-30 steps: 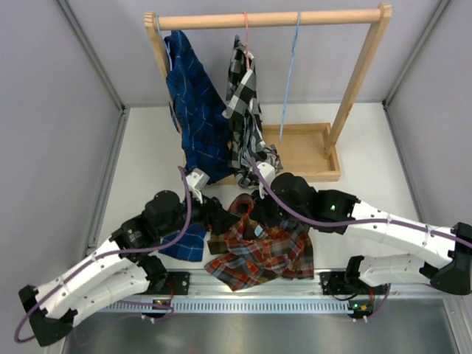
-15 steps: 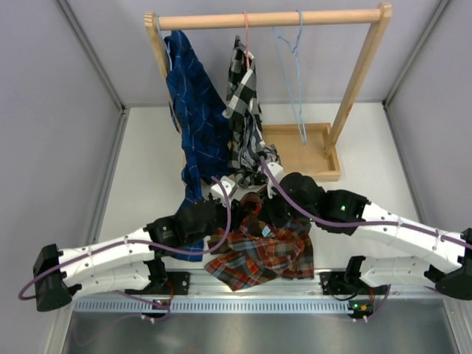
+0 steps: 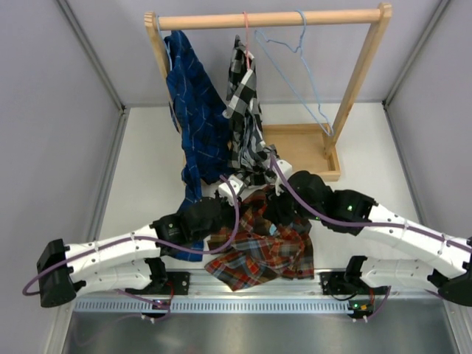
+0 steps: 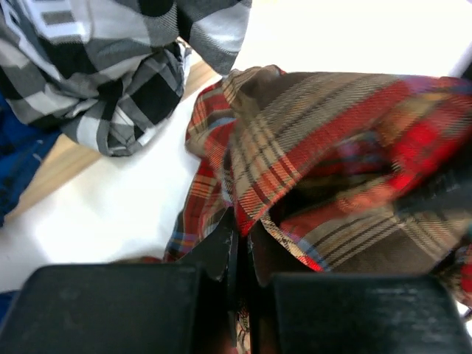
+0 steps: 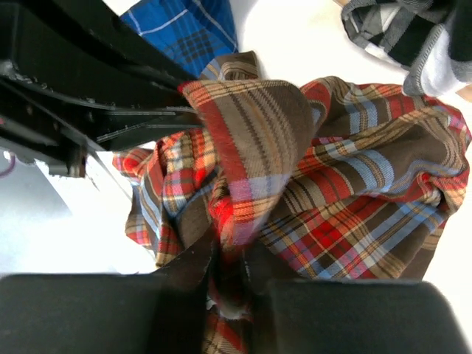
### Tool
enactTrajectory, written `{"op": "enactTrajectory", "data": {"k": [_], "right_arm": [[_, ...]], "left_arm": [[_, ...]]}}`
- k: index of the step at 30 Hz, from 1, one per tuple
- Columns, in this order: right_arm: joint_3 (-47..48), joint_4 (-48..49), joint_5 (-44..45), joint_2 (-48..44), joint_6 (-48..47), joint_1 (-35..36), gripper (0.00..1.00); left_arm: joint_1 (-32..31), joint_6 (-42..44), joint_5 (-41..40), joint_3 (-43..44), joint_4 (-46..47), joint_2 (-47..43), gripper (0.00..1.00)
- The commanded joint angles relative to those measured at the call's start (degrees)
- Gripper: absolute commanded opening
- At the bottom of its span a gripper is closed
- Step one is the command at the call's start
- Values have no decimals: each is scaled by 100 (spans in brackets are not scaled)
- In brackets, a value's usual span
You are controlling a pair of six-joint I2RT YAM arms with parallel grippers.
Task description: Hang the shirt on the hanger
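Since 1 s ago the hanger (image 3: 299, 40) has swung broadside on the rail (image 3: 273, 18), and my left arm has come in to the shirt (image 3: 262, 240). The left claw (image 4: 237, 240) is pinched tight on a fold and the right claw (image 5: 230, 262) is opening on another. The shirt is bunched on the worktop (image 3: 147, 162) between them, just below the checked shirt (image 3: 247, 110).

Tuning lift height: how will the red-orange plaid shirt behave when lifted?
Likely floppy: the red-orange, brown and blue plaid shirt lies crumpled in folds. Probably sags between the left gripper and right gripper, the left pinching bunched cloth and the right opening.
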Motion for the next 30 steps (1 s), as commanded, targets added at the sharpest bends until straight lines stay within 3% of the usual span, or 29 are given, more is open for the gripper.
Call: {"op": "enactTrajectory", "data": {"k": [1,4,5,8,12,16,19,23,30], "right_arm": [[-24,-38,261,-169,-8,-125,36],[-182,-169,1138,-397,343,-257,78],[-226,-196,1228,-659,553,-318,79],[-621,-231,1649,-1326,1288,-414,79],[-1596,-205,1888,-2032,2618,-441,77],[-2886,862,908,-2524,3243,-441,70],[-3354,1428,457,-2674,3577,-424,64],[-3619,2044,437,-2841,4043,-161,60],[-3373,1534,1492,-3017,4378,604,57]], "left_arm": [[-18,20,-6,375,385,166,0],[-18,-452,-768,621,-200,140,0],[-18,-664,-1563,857,-439,105,0],[-18,-1464,-2569,1175,-1441,26,0],[-18,-2168,-2398,905,-1742,-360,0],[-18,-2582,-2195,500,-1610,-432,0],[-18,-2688,-2125,271,-1426,-405,0],[-18,-2784,-2098,165,-1338,-353,0],[-18,-2846,-2037,-54,-1162,-440,0]]}}
